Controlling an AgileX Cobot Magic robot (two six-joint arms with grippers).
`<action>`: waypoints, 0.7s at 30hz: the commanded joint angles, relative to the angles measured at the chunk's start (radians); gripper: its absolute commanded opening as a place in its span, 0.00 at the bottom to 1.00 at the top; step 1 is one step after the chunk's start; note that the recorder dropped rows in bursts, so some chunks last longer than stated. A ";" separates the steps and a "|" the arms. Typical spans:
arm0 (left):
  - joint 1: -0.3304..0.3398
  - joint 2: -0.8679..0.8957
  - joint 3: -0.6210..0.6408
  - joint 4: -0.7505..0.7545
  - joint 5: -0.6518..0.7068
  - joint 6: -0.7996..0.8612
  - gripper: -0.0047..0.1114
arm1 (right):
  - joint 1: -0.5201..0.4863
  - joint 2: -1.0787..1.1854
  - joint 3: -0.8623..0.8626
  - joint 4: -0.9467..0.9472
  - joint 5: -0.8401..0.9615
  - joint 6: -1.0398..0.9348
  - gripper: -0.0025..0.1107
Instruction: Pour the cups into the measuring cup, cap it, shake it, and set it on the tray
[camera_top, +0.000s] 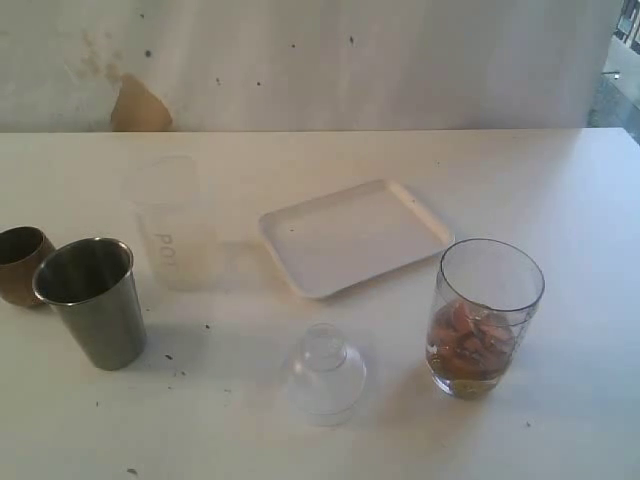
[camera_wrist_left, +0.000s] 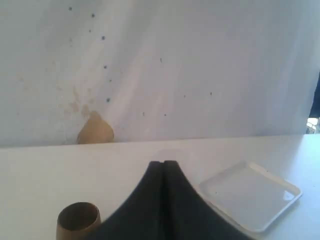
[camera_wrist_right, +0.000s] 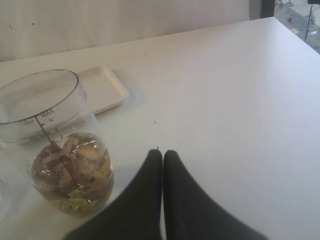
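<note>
The measuring cup (camera_top: 485, 316) stands upright at the right front of the table, holding brownish pieces in liquid; it also shows in the right wrist view (camera_wrist_right: 55, 145). The brown cup (camera_top: 20, 264), steel tumbler (camera_top: 92, 300) and frosted cup (camera_top: 170, 222) stand at the left. The white tray (camera_top: 355, 236) lies in the middle. No arm shows in the exterior view. My left gripper (camera_wrist_left: 163, 163) is shut and empty, high above the table. Beside the measuring cup, my right gripper (camera_wrist_right: 163, 152) is shut on nothing.
A small clear domed lid (camera_top: 324, 371) rests on the table in front of the tray, left of the measuring cup. A brown stain (camera_top: 138, 106) marks the wall behind the table. The table's right edge (camera_wrist_right: 295, 37) lies far from the right gripper.
</note>
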 joint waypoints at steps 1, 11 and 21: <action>0.000 -0.059 -0.018 -0.026 0.046 0.019 0.04 | -0.005 -0.005 0.005 -0.005 -0.002 -0.003 0.02; 0.000 -0.059 -0.020 -0.064 0.032 0.021 0.04 | -0.005 -0.005 0.005 -0.005 0.004 -0.003 0.02; 0.000 -0.059 -0.020 -0.062 0.032 0.021 0.04 | -0.005 -0.005 0.005 -0.005 0.004 -0.003 0.02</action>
